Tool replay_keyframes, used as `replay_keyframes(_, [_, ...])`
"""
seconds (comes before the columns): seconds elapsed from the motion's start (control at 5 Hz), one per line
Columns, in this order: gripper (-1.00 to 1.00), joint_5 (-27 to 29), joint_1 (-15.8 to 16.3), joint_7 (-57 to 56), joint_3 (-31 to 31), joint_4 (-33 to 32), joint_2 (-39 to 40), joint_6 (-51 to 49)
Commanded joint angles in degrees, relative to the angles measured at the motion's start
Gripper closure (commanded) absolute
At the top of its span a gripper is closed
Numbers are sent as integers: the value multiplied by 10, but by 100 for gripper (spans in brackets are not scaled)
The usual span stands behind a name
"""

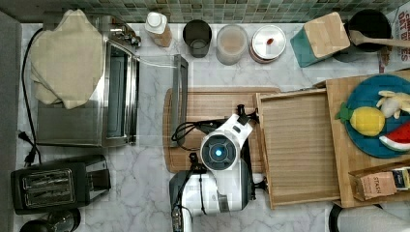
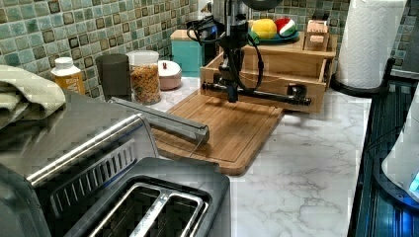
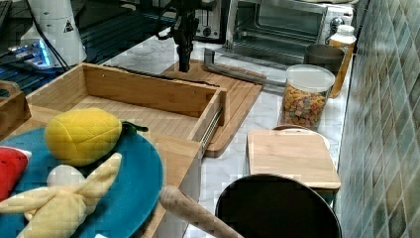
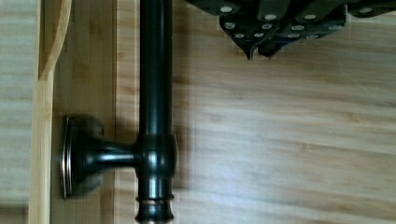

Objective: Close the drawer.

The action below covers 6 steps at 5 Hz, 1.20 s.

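The drawer (image 1: 297, 145) is a shallow bamboo tray pulled out of the wooden box unit (image 1: 345, 159) toward the top view's left. Its floor is bare (image 3: 143, 116). A black bar handle (image 2: 276, 96) runs along its front panel (image 4: 88, 70). My gripper (image 1: 242, 116) hangs point-down over the cutting board (image 1: 212, 104), just outside the drawer's front (image 2: 267, 81). In the wrist view the shut fingertips (image 4: 254, 46) sit a short gap away from the handle (image 4: 154, 84), holding nothing. From the left view my gripper (image 2: 231, 96) lines up with the bar; from the right view my gripper (image 3: 184, 62) stands beyond the front panel.
The toaster oven (image 1: 116, 92) has its glass door (image 1: 179, 96) folded down onto the cutting board's oven-side end. Jars (image 1: 232, 43) and a teal box (image 1: 321, 38) line the tiled wall. A toaster (image 1: 58, 186) sits nearer the front. A blue plate (image 1: 372, 96) with plush fruit tops the box unit.
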Motion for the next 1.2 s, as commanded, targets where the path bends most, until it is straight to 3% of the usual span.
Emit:
replay_keyframes(0.2, [100,7,-42,-117,-45,13,49,35])
replay_keyframes(0.4, [100,-18,-52,-126,-69,8,38,48])
replay_keyframes(0.8, [100,8,-95,-220,-103,37,23,22])
replay_keyframes(1.2, [100,103,-149,-385,-139,147,115,2])
